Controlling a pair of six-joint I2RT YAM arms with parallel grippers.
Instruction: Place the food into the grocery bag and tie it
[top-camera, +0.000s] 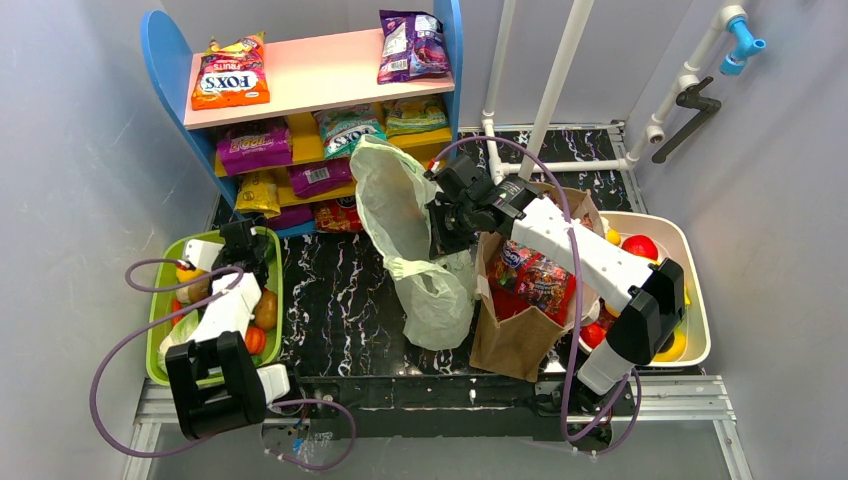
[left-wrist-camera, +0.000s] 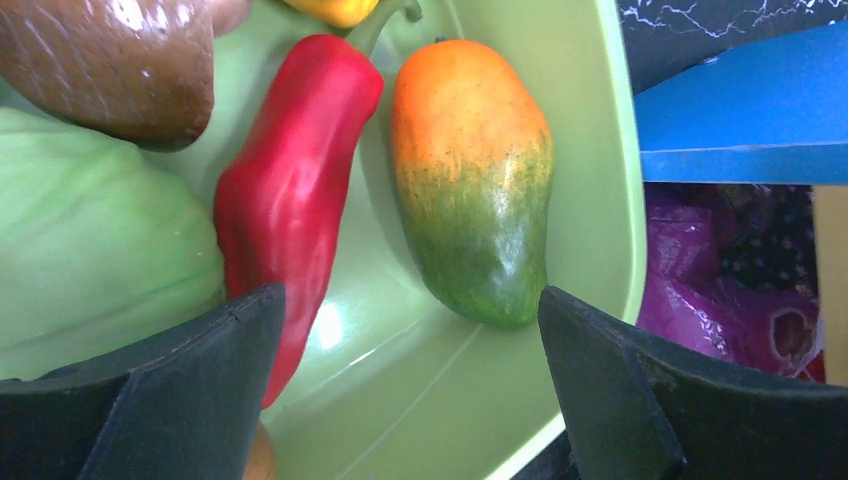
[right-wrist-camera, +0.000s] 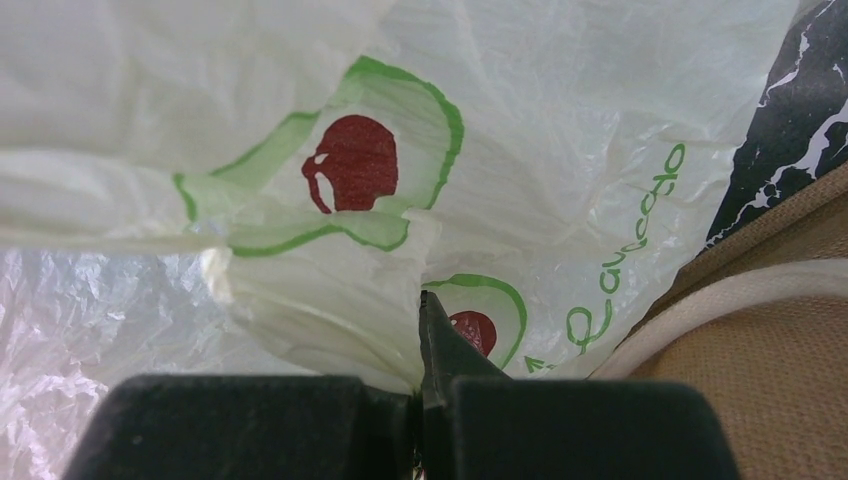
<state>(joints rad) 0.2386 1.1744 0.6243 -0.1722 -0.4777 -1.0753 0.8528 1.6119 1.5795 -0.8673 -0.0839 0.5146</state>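
Observation:
The pale-green grocery bag (top-camera: 410, 240) stands in the middle of the table, its mouth held up. My right gripper (top-camera: 440, 222) is shut on the bag's edge; the right wrist view shows bunched plastic (right-wrist-camera: 330, 310) pinched between the jaws. My left gripper (top-camera: 240, 243) is open over the green bin (top-camera: 272, 300) at the left. In the left wrist view its jaws stand wide apart above an orange-and-green mango (left-wrist-camera: 470, 180), a red pepper (left-wrist-camera: 290, 190), a brown piece (left-wrist-camera: 110, 60) and a pale green piece (left-wrist-camera: 90, 250). It holds nothing.
A brown paper bag (top-camera: 520, 310) with snack packets stands right of the grocery bag. A white bin (top-camera: 690, 290) with fruit is at far right. A blue-and-pink shelf (top-camera: 320, 110) of snack packets stands behind. White pipes (top-camera: 560, 70) rise at the back.

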